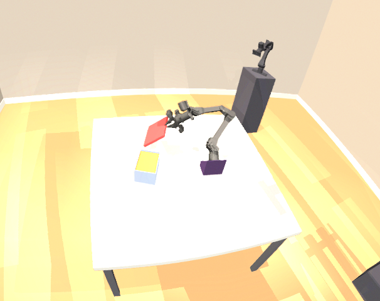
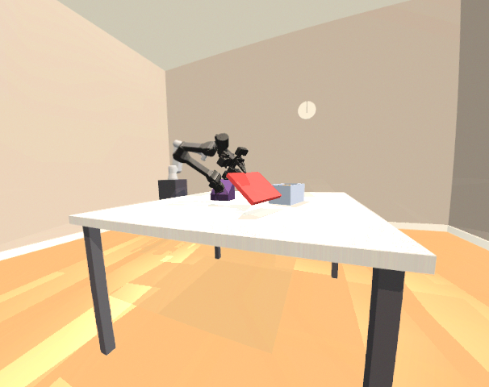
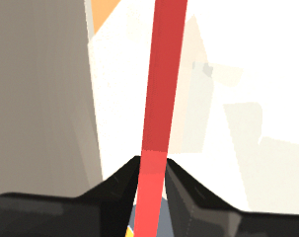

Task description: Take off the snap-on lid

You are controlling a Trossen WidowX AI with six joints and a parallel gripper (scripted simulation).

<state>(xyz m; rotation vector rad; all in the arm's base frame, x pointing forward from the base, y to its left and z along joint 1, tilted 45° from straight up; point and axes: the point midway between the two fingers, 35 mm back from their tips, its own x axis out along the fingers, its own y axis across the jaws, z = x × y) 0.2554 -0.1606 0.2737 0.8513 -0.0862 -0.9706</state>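
Red, flat, rectangular snap-on lid (image 1: 155, 132) held by one short edge in the black claw (image 1: 168, 120), clenched on that edge, off the pale blue storage box (image 1: 146, 176) with its yellow interior exposed. Hangs tilted above the white worktop (image 1: 184, 210), high at the claw and sloping down and away from it, long axis running toward the free edge, which lies nearest the surface. Needs levelling before laying down, well apart from the box.
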